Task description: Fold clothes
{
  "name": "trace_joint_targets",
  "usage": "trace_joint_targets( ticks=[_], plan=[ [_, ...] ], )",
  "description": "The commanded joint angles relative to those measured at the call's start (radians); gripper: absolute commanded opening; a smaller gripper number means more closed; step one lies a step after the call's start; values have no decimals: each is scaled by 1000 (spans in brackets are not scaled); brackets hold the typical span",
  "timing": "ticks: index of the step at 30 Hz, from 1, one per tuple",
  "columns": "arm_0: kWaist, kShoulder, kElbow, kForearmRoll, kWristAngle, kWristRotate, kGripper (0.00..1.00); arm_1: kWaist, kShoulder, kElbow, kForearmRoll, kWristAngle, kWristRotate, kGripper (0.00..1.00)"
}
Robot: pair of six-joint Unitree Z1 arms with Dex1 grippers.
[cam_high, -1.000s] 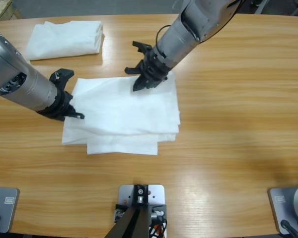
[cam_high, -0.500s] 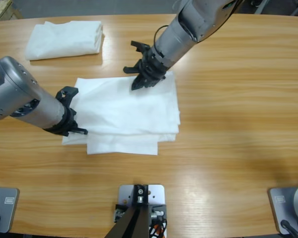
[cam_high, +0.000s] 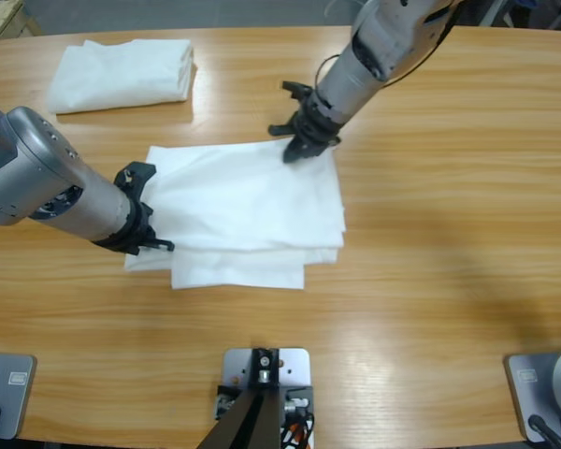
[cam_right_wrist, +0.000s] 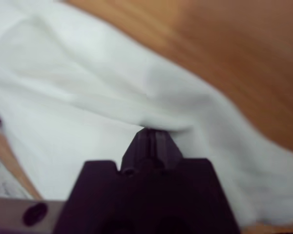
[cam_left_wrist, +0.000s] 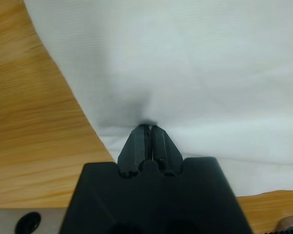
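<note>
A white T-shirt (cam_high: 248,210) lies folded into a layered rectangle on the middle of the table. My left gripper (cam_high: 148,236) is at its left edge. In the left wrist view the jaws (cam_left_wrist: 149,130) are pressed together with the white cloth (cam_left_wrist: 195,68) puckered at their tips. My right gripper (cam_high: 297,148) is at the shirt's far right corner. Its wrist view shows its jaws (cam_right_wrist: 154,132) shut with a ridge of cloth (cam_right_wrist: 112,83) gathered over the tips. No lettering shows on the shirt.
A second white folded garment (cam_high: 122,75) sits at the far left of the wooden table (cam_high: 449,215). The left arm's large silver body (cam_high: 37,182) hangs over the table's left side. Bare wood lies to the right and front of the shirt.
The right gripper has moved right along the shirt's far edge to its corner. The left gripper slid down to the left edge. The whole shirt has shifted slightly right.
</note>
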Motion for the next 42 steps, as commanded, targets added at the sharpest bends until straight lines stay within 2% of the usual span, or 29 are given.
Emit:
trace_joint_targets(
  ticks=[1, 7, 10, 13, 15, 17, 20, 24, 32, 42],
  plan=[
    [-17, 89, 45, -21, -18, -11, 0, -54, 28, -1, 61, -173, -29, 0],
    [-18, 74, 43, -19, -22, -19, 0, -64, -131, -43, 63, -234, -130, 0],
    [-19, -8, 34, -16, -12, -31, 0, -64, -237, -50, 98, -229, -132, 0],
    [-14, -150, -17, -19, 53, -30, 0, -32, -329, -38, 164, -138, -101, 0],
    [18, -180, -59, -20, 89, -28, 0, 19, -359, 28, 173, -60, -57, 0],
    [67, -153, -100, -21, 93, -17, 0, 79, -369, 129, 156, -2, -38, 0],
    [120, -46, -183, -21, 87, 11, 0, 147, -380, 311, 13, 47, 35, 0],
    [167, 96, -262, -22, 58, 3, 0, 174, -400, 421, -136, 59, 129, 0],
    [249, 178, -285, -19, 48, 11, 0, 175, -403, 466, -158, 58, 131, 0],
    [259, 237, -285, -21, 46, 15, 0, 174, -366, 462, -183, 53, 139, 0]
  ],
)
